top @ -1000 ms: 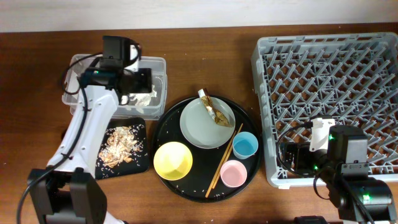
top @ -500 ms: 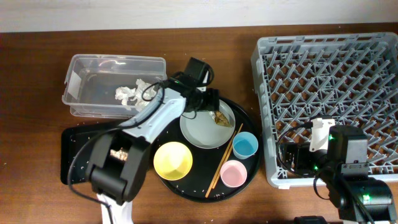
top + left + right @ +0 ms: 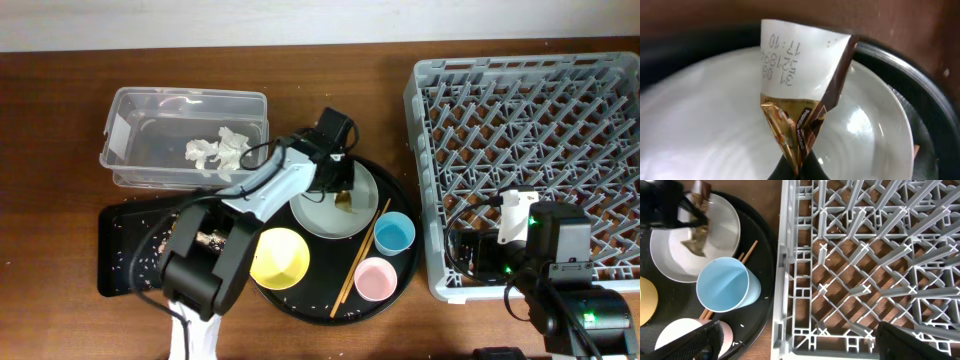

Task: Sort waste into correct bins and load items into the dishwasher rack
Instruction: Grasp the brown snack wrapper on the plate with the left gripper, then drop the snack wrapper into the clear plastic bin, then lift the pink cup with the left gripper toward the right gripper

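My left gripper (image 3: 340,188) is shut on a gold foil wrapper (image 3: 801,107) over the pale grey plate (image 3: 322,212); the wrapper's middle is pinched between the jaws (image 3: 797,169). On the round black tray, a yellow bowl (image 3: 278,258), a blue cup (image 3: 394,233), a pink cup (image 3: 374,279) and wooden chopsticks (image 3: 358,262) surround the plate. White tissues (image 3: 218,150) lie in the clear tub (image 3: 140,105). The shallow black tray (image 3: 122,250) holds food scraps, partly hidden by my arm. My right gripper (image 3: 800,346) stands open over the dishwasher rack's (image 3: 535,120) near-left edge.
The round black tray (image 3: 305,302) sits between the bins and the rack, with rice grains scattered on it. In the right wrist view the blue cup (image 3: 727,285) and plate (image 3: 720,225) lie left of the rack wall (image 3: 782,265).
My left arm swung from the clear tub to the plate, and its jaws closed on the foil wrapper. The right arm has not moved.
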`<state>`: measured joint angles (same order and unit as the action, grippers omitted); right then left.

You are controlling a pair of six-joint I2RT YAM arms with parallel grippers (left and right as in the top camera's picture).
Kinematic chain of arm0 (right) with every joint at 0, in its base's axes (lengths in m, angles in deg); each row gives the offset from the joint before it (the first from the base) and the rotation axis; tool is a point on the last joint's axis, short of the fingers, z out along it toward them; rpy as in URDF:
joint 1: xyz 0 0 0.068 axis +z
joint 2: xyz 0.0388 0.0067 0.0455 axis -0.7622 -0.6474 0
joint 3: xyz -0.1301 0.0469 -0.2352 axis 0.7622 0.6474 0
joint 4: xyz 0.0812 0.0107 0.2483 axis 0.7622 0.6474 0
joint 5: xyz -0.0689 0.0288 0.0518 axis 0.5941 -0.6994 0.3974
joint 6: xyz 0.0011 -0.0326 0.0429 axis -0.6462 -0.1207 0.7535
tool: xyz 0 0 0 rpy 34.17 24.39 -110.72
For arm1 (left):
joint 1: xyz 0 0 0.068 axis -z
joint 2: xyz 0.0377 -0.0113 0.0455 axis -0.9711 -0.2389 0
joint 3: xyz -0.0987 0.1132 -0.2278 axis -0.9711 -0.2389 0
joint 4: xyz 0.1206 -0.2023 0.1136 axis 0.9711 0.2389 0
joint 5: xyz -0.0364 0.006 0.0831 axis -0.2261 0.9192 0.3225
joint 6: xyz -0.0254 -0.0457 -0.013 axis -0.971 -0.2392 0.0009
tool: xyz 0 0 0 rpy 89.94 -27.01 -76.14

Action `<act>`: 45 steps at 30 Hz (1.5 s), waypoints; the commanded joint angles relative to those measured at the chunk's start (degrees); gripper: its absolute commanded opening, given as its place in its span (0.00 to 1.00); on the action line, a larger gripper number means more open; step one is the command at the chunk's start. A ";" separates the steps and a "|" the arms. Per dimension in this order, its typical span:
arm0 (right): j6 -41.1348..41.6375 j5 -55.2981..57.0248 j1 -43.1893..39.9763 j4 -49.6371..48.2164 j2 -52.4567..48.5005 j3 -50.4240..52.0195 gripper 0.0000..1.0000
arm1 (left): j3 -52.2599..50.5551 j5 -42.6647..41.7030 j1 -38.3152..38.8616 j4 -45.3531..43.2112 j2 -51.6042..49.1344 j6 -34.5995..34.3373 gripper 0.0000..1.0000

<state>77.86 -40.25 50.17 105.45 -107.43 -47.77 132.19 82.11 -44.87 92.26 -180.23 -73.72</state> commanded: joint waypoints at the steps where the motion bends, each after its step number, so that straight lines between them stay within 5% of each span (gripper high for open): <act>1: 0.66 -0.31 -0.20 0.00 0.00 -1.18 0.99 | 1.03 3.39 -4.63 2.69 10.78 3.02 0.00; 5: 0.66 -0.31 -0.20 -0.02 0.00 -1.18 0.98 | 1.01 14.99 -14.56 8.59 23.82 5.73 0.01; 9: 0.66 -0.31 -0.20 -0.02 0.00 -1.18 0.98 | 0.52 16.92 -24.55 9.75 24.20 5.68 0.01; 10: 0.66 -0.31 -0.20 -0.02 0.00 -1.18 0.98 | 0.52 16.92 -26.21 9.68 23.41 5.68 0.07; 11: 0.66 -0.31 -0.20 -0.02 0.00 -1.18 0.98 | 0.52 16.92 -27.58 9.29 22.45 5.68 0.27; 13: 0.66 -0.31 -0.20 -0.02 0.00 -1.18 0.98 | 0.52 16.90 -28.70 8.41 21.40 5.70 0.35; 15: 0.66 -0.31 -0.20 0.02 0.00 -1.18 0.98 | 0.55 16.76 -29.03 8.02 21.33 5.70 0.60; 21: 0.66 -0.31 -0.20 0.02 0.00 -1.18 0.98 | 0.66 1.51 -25.42 11.96 25.68 11.17 0.64; 26: 1.01 0.42 -0.20 0.70 0.00 -1.18 0.98 | -0.46 -4.92 -11.80 24.33 25.68 15.21 0.64; 29: 8.41 9.20 -0.22 1.66 0.00 -1.20 0.98 | -4.81 -5.73 -2.62 26.93 25.68 15.19 0.64; 40: 8.39 9.11 -0.20 2.80 0.00 -1.18 0.98 | -20.20 -10.01 18.43 14.10 24.76 11.10 0.63; 42: 8.37 9.14 -0.20 2.80 0.00 -1.20 0.98 | -21.03 -9.73 19.17 13.00 23.67 10.60 0.45; 44: 8.17 9.16 -0.20 2.80 0.00 -1.20 0.98 | -20.96 -8.24 18.78 12.52 23.58 10.58 0.11; 45: 8.20 9.16 -0.20 2.80 0.00 -1.18 0.98 | -20.96 -8.24 18.10 11.93 23.58 10.58 0.01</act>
<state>85.38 -32.19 50.17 108.25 -107.43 -47.99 111.44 73.04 -25.79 105.31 -155.80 -62.69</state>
